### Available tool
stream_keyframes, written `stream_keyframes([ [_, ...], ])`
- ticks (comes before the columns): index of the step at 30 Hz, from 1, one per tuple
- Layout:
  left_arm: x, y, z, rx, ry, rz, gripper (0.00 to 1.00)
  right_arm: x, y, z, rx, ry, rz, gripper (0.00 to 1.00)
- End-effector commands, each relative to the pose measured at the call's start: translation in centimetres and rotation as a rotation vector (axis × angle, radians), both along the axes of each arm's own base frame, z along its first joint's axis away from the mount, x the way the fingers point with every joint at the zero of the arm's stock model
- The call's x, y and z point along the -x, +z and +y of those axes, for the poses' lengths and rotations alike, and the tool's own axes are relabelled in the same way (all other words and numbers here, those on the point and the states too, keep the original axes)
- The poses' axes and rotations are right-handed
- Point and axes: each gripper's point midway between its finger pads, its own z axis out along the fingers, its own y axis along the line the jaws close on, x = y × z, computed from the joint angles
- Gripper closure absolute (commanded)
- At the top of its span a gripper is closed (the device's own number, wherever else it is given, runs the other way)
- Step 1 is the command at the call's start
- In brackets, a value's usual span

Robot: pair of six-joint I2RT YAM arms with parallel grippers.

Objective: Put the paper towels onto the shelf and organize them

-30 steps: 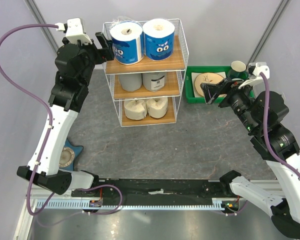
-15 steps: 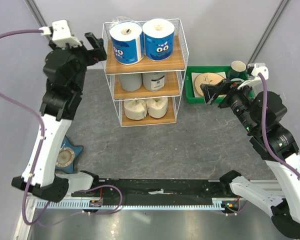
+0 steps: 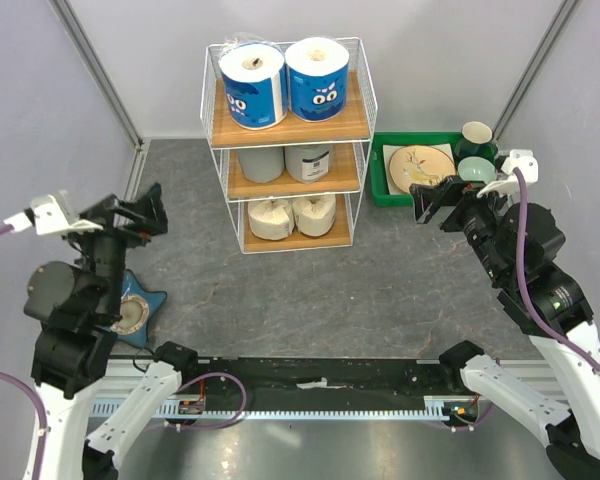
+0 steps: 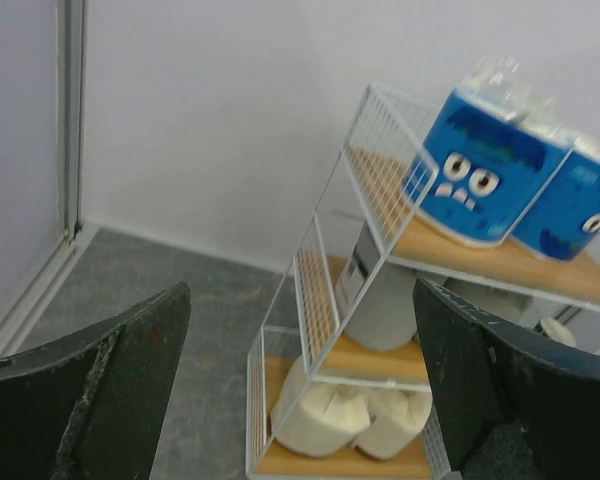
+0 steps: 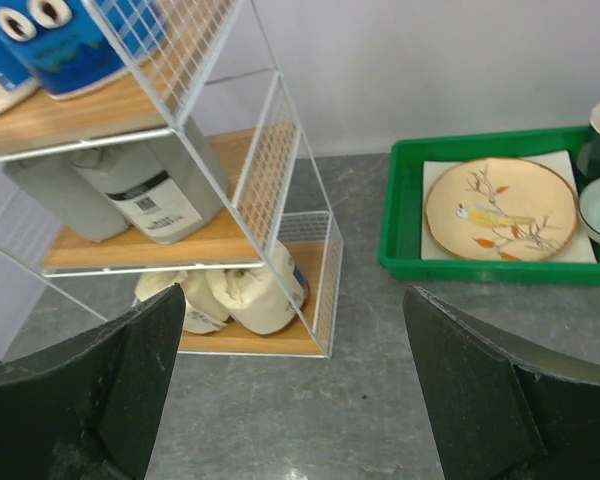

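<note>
Six paper towels stand on the shelf, in pairs, with both arms off to the sides.
The two blue rolls stand side by side on the top tier, the two grey rolls on the middle one and the two cream rolls on the bottom one, pressed together. The left gripper hovers well to the left of the shelf, its fingers spread wide with nothing between them. The right gripper hangs on the other side, near the green tray that holds a plate. It too is spread wide and empty.
</note>
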Motion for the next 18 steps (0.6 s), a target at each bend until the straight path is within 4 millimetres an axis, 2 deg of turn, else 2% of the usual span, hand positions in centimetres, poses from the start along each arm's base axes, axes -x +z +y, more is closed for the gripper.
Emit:
stream_keyframes([
  [1, 1.2, -6.7, 0.7, 0.036, 0.021, 0.155, 0.0, 0.6, -1.7, -2.4, 0.004, -0.108, 0.014, 0.02],
  [4, 2.8, -9.0, 1.7, 0.053, 0.051, 0.202, 0.0, 1.1, -2.4, -3.5, -0.012, -0.155, 0.011, 0.02],
  [7, 4.1, -10.9, 2.8, 0.068, 0.092, 0.244, 0.0, 1.2, -2.8, -3.6, -0.005, -0.159, 0.016, 0.02],
  [11, 4.8, -13.7, 3.6, 0.101, 0.139, 0.331, 0.0, 0.9, -2.9, -3.5, 0.004, -0.158, 0.025, 0.02],
  [14, 5.0, -15.3, 3.5, 0.099, 0.138, 0.38, 0.0, 0.7, -3.3, -3.3, 0.0, -0.158, 0.038, 0.02],
  [18, 5.2, -16.0, 3.5, 0.117, 0.142, 0.379, 0.0, 0.6, -3.6, -3.0, -0.006, -0.15, 0.047, 0.02],
])
